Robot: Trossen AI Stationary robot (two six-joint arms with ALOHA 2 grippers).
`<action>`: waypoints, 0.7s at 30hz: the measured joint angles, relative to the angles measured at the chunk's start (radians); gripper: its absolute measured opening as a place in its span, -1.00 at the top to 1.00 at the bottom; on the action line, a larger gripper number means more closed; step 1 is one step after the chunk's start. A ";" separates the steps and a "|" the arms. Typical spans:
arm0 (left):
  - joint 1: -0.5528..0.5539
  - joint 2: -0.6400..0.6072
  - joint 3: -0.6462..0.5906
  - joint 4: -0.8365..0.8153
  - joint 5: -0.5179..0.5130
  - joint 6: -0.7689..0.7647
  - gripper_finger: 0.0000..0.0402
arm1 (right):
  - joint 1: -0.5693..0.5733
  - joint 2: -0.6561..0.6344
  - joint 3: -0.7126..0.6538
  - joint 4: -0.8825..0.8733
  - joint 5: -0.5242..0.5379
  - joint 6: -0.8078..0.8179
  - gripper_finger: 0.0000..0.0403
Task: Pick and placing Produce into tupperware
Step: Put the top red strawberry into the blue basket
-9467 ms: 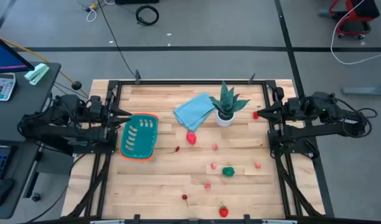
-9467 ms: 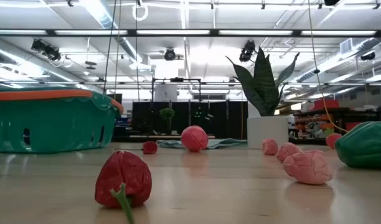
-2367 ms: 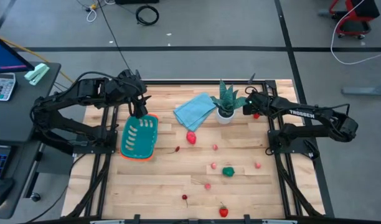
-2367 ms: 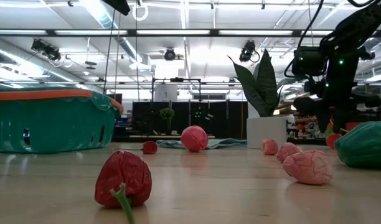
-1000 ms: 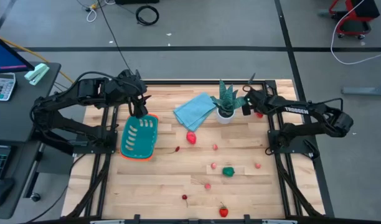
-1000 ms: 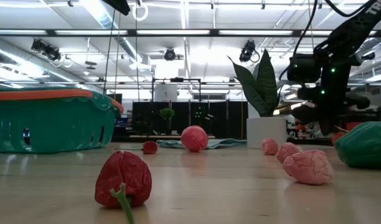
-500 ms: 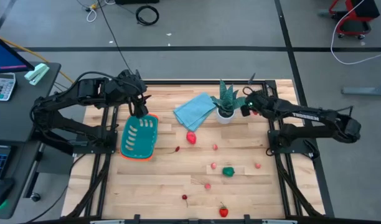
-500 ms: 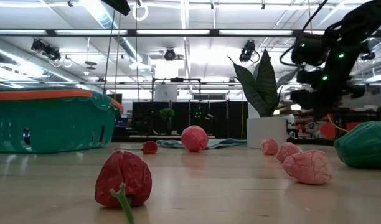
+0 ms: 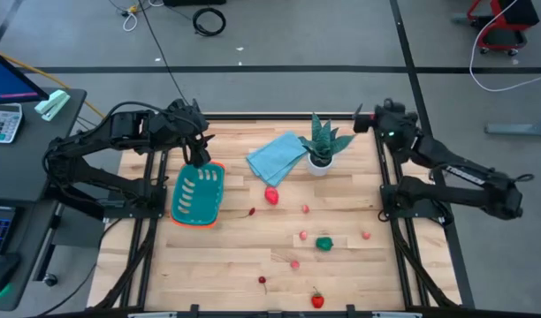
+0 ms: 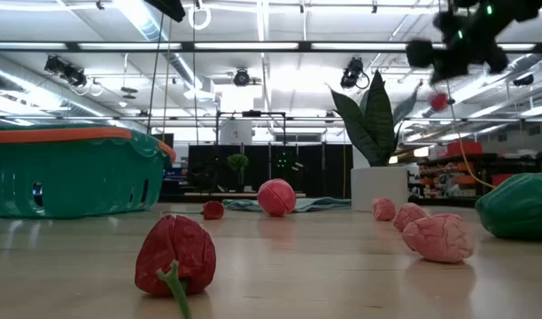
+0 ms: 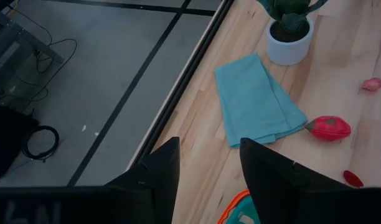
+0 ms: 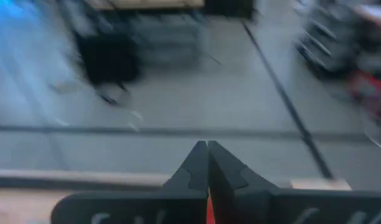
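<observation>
The teal tupperware [image 9: 198,194] with its orange rim rests flat on the table's left part. My left gripper [image 9: 197,155] hovers open above its far end; the left wrist view shows the fingers apart [image 11: 209,177]. My right gripper [image 9: 369,117] is high over the far right corner, shut on a small red produce piece [image 10: 439,100]. The other produce lies loose on the wood: a red piece [image 9: 271,195], a green one [image 9: 324,243], several pink ones [image 9: 302,237] and a strawberry [image 9: 317,300]. My right gripper pinches the small red produce piece between its two fingers; in the right wrist view only a red sliver [image 12: 209,208] shows in the slit between them. The piece is lifted clear, high above the table, just below the gripper in the low view.
A spiky potted plant [image 9: 321,152] stands just left of my right gripper, with a folded light blue cloth [image 9: 276,157] beside it. Black frame rails [image 9: 270,116] border the table. Open wood lies between the tupperware and the scattered produce.
My right gripper has risen steeply from beside the plant pot and moved toward the far right corner, tipping until its camera looks out at the floor. The small red piece has gone up with it, lifted clear of the table.
</observation>
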 joint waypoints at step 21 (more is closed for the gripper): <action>0.000 0.000 0.000 0.000 -0.083 0.001 0.06 | 0.327 0.572 0.099 0.797 -0.652 -0.190 1.00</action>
